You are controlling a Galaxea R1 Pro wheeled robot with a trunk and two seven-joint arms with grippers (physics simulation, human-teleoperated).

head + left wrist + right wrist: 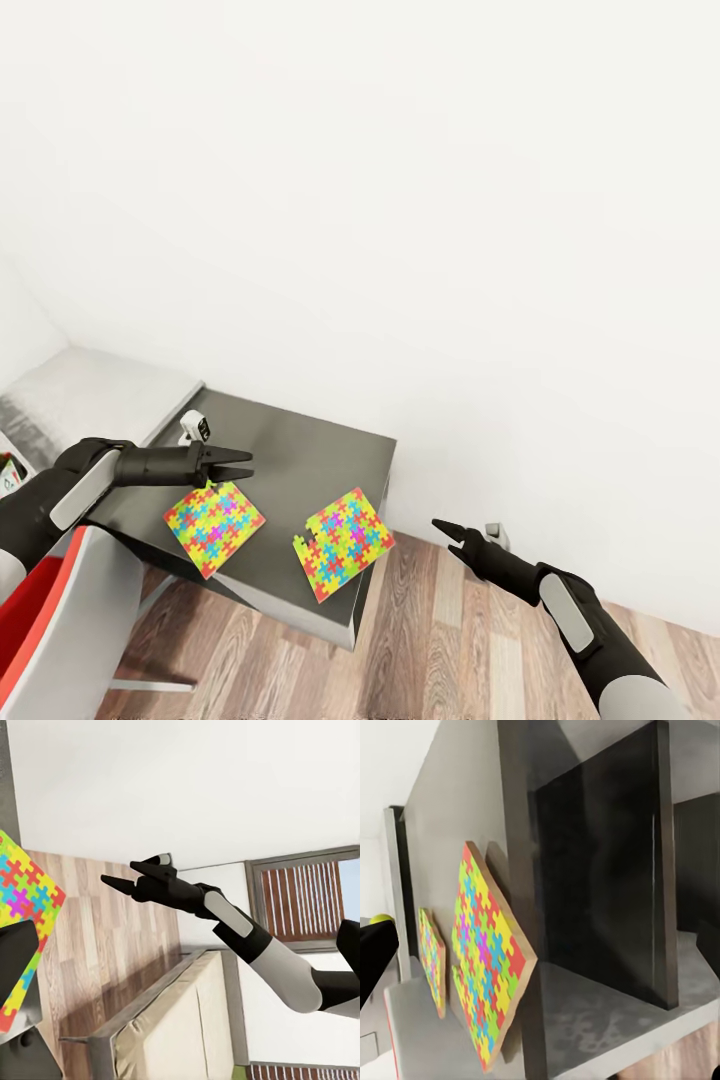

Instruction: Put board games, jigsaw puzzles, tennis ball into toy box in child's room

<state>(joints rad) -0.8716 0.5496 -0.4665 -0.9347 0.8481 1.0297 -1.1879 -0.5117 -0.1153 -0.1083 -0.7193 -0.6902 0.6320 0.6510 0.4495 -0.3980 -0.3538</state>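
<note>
Bed (180, 1020) in left wrist view, puzzles (214, 526) on side unit (300, 450)

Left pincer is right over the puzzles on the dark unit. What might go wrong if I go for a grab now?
1. The nearer jigsaw puzzle overhangs the front edge of the dark grey side unit; a nudge could tip it onto the wood floor.
2. Both puzzles lie flat and thin, so the left pincer may slide over the other puzzle rather than grip it.
3. The right pincer hangs past the unit's edge, poorly placed to help.
</note>
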